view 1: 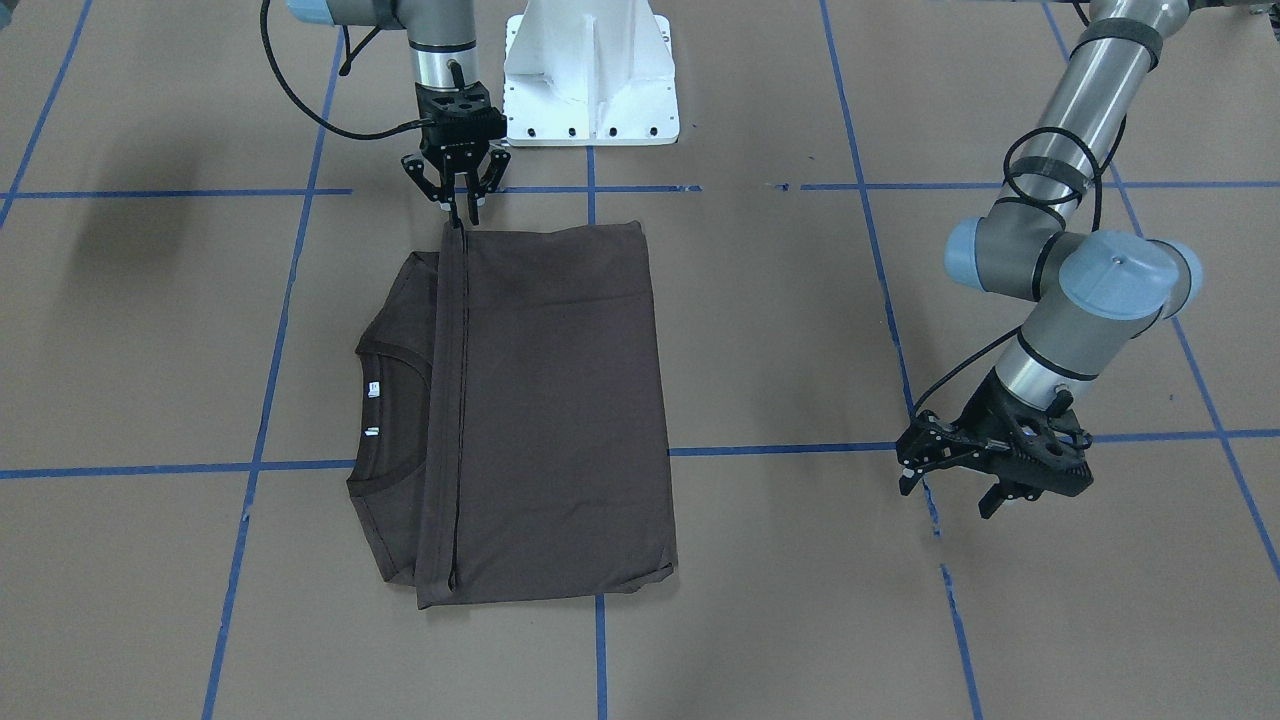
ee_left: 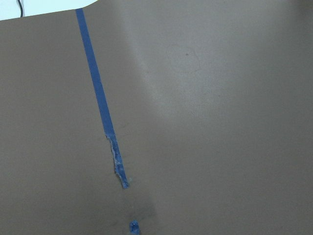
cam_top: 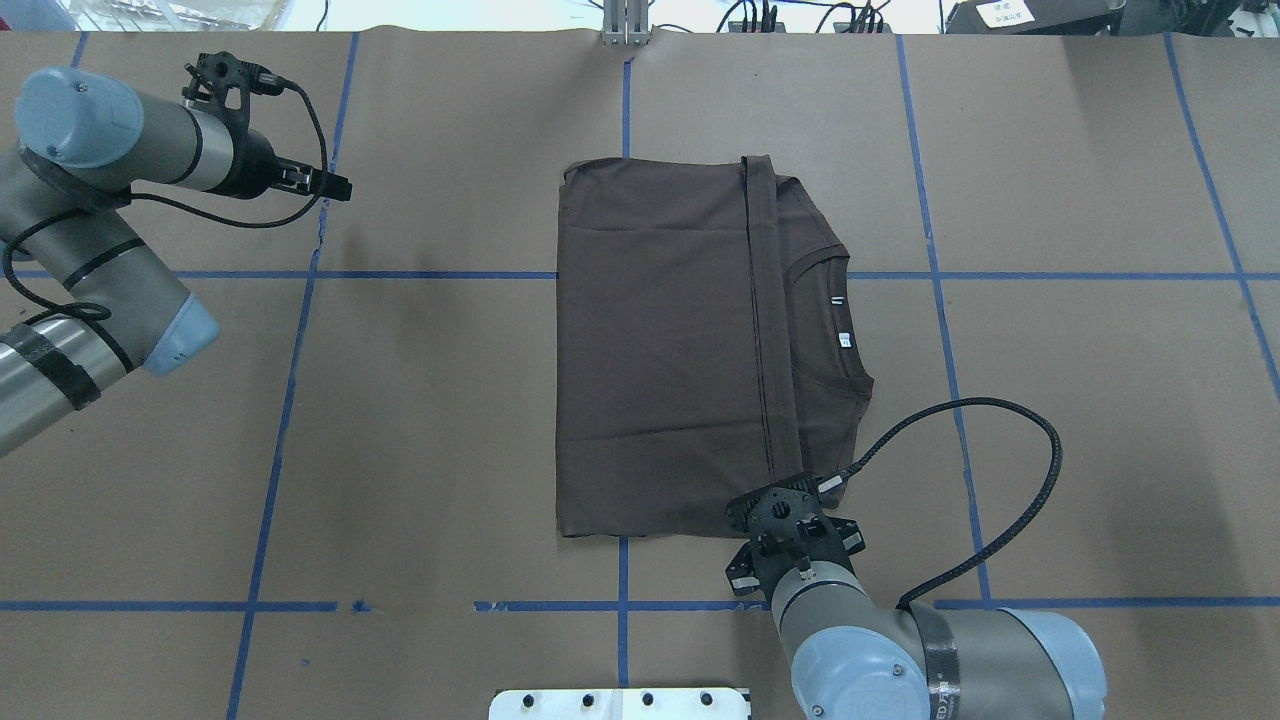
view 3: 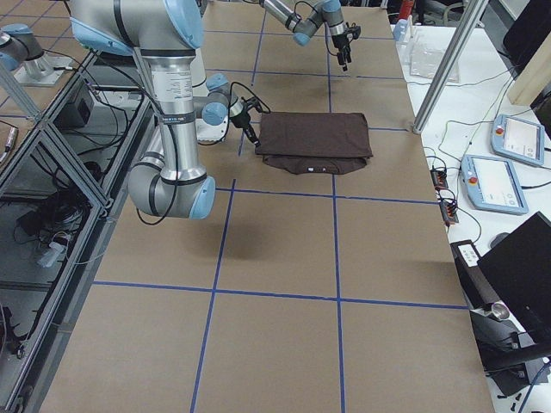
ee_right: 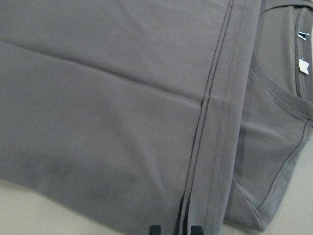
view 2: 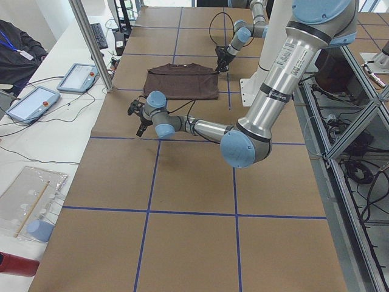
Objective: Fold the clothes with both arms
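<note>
The dark brown T-shirt (view 1: pixel 550 400) lies flat in the middle of the tabletop (view 1: pixel 800 620), just in front of my white pedestal (view 1: pixel 590 80). It is folded into a neat box shape. One big layer is folded over the top, and its hem (view 1: pixel 448 400) runs in a straight line across the shirt. The round collar (view 1: pixel 385 350) and two small white neck tags (view 1: pixel 373 388) peek out past that hem.

My right end effector (view 1: pixel 462 210) points down at the corner of the shirt nearest my pedestal, right where the hem ends. Its fingers are partly open there, on either side of the end of the hem. In my right wrist view, I see my two black fingertips (ee_right: pixel 155 229) at the bottom edge, with the hem's stitch lines running between them.

My left end effector (view 1: pixel 948 492) is well apart from the shirt, off to my left side. Its fingers are spread open and hold nothing. It hangs over bare brown tabletop, close to where two blue tape lines (view 1: pixel 780 450) cross. My left wrist view shows only brown paper and one strip of blue tape with a torn end.
</note>
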